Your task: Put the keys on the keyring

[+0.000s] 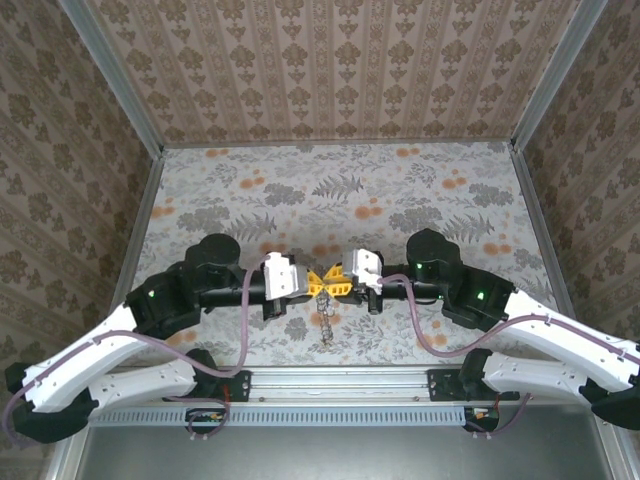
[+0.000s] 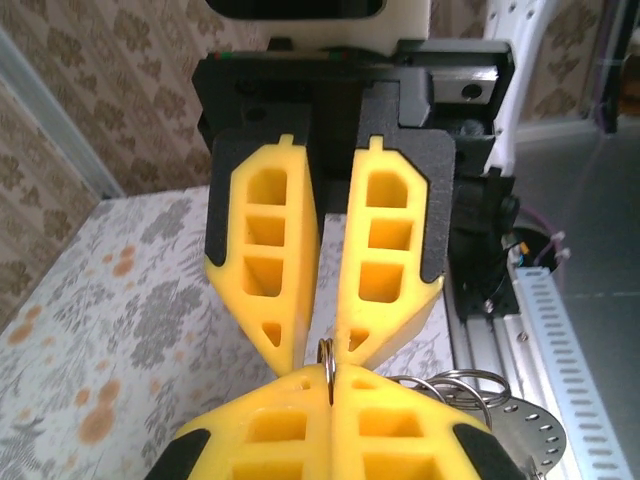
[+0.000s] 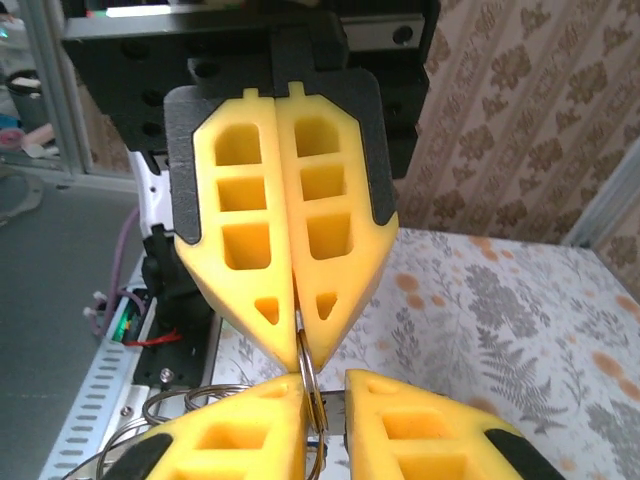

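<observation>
At centre frame we see the left hand (image 2: 332,376) clenched, its two yellow fingers (image 2: 270,425) pressed flat together with the thin wire loop of the keyring (image 2: 327,362) nipped at their tips. Nose to nose with it is the right hand (image 2: 325,338), which stands slightly released, a narrow slot showing between its tips. The right wrist view gives the reverse angle: the right hand (image 3: 323,383) sits at the bottom with a plain gap between its fingers (image 3: 420,430). The loop (image 3: 306,372) runs down into that gap beside one finger, clamped above by the left hand (image 3: 297,348). From overhead, the left hand (image 1: 321,283) and right hand (image 1: 343,283) meet tip to tip above the near part of the flowered bench (image 1: 400,200). Only there do we see the chain (image 1: 326,324) hanging from the meeting point toward the metal rail (image 1: 340,378) at the bench's near edge, ending in a small darker piece. The loop itself is too fine to find at that range. Both wrist views catch further loose rings (image 2: 455,385) to one side of the fingers, cut off by the frame edge. In the left wrist view a round perforated metal piece (image 2: 530,440) lies beside them; what it is we cannot tell.
</observation>
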Tool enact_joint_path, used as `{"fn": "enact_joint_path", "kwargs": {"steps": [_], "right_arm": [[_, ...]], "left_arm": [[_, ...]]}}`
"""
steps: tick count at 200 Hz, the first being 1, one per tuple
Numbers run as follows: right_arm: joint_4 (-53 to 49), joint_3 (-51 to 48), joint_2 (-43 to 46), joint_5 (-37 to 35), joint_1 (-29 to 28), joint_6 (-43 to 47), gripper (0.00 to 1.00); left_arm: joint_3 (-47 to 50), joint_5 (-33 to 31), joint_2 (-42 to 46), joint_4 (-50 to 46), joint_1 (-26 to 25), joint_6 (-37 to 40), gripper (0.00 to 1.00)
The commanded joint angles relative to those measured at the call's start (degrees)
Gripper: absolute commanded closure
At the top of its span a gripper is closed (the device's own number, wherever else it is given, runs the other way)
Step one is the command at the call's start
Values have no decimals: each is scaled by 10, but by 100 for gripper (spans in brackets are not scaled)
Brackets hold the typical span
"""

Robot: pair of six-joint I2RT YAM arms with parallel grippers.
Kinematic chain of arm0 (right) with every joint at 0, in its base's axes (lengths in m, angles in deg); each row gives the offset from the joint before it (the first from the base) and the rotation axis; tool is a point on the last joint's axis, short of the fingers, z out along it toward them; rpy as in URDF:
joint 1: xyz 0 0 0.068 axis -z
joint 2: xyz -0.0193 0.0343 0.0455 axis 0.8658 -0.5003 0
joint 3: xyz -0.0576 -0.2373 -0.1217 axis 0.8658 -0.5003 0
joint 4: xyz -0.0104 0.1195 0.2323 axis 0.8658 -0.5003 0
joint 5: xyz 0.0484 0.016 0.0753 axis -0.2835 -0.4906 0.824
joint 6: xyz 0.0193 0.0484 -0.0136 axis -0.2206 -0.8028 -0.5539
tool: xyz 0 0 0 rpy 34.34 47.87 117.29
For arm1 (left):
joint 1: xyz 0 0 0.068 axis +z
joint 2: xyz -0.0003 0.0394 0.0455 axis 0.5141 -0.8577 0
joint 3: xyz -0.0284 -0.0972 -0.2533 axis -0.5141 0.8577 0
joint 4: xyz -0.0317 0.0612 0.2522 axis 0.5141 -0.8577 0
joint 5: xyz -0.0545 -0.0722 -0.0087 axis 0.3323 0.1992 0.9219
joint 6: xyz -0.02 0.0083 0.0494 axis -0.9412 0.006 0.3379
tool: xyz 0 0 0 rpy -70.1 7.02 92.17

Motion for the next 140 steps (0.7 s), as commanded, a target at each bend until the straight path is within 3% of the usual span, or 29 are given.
{"fn": "enact_joint_path", "kwargs": {"steps": [1,96,119,140], "right_arm": [[24,8,3,30,-5,2,81],[47,-8,23,21,-5,-7,83],[54,-14,29,16,-5,-9,95],[57,-17,29,7,-5,-9,100]], "left_arm": [[9,78,15,106,4,-30,100],[65,122,52,224,19,-85,100],[78,128,52,252,22,-96,100],[96,128,50,287,28,-116,100]]}}
